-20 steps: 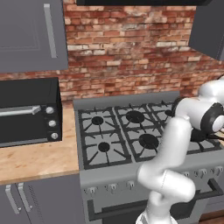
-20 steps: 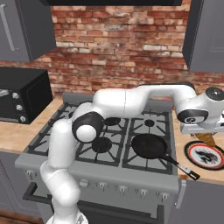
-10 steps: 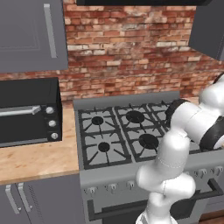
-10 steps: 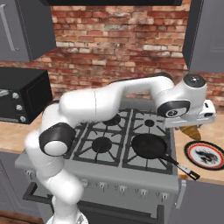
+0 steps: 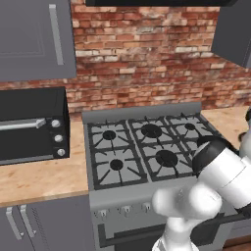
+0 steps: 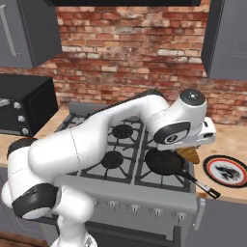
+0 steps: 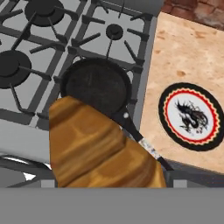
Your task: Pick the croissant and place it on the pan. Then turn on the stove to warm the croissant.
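The croissant (image 7: 100, 151) is golden-brown and looms large in the hand view, hiding the finger tips. My gripper (image 6: 197, 144) is shut on it, and a brown end of the croissant (image 6: 189, 155) shows under the hand. It hangs just off the right rim of the pan (image 6: 163, 161), a black round pan (image 7: 97, 87) on the stove's front right burner. The pan's thin handle (image 6: 200, 184) points toward the front right. The grey stove (image 5: 147, 147) has black grates, and its small knobs (image 6: 132, 210) line the front.
A red-rimmed white plate (image 6: 226, 171) lies on the wooden counter right of the stove, also the plate (image 7: 190, 114) in the hand view. A black toaster oven (image 5: 29, 125) stands on the counter at the left. A brick wall and grey cabinets are behind.
The arm has swung left from above the plate to the pan's right rim, carrying the croissant, and the hand has stayed at about the same height.
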Tool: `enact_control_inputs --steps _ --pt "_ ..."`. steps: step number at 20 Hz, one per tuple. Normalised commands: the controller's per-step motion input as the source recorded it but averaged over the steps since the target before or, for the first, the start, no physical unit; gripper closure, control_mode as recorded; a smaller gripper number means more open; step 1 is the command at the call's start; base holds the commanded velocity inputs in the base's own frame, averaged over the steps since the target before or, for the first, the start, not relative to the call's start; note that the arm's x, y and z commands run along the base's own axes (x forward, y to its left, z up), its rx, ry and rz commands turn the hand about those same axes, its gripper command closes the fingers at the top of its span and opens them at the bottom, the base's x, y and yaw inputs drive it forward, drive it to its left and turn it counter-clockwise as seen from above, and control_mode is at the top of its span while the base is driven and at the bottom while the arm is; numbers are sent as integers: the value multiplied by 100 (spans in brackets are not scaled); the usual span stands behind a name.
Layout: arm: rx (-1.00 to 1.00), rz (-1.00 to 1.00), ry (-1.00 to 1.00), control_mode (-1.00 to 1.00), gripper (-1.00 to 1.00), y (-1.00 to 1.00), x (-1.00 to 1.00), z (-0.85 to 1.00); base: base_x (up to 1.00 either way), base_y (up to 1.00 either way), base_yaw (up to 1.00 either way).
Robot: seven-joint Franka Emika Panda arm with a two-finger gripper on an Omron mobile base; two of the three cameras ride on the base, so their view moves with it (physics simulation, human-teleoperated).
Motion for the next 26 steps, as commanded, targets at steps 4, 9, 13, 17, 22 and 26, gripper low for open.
enact_control_inputs --steps 4,9,13,17,22,26 --pt "-2 12 0 -100 100 99 -61 8 0 0 0" --pt "0 1 -2 -100 100 28 0 6 0 0 0" --pt "-3 0 0 -100 100 94 0 20 0 0 0" --pt "-5 0 0 -100 100 92 7 9 0 0 0" --pt "1 0 0 -100 100 -1 3 -16 0 0 0" --pt "0 0 0 -100 100 0 16 -18 0 0 0"
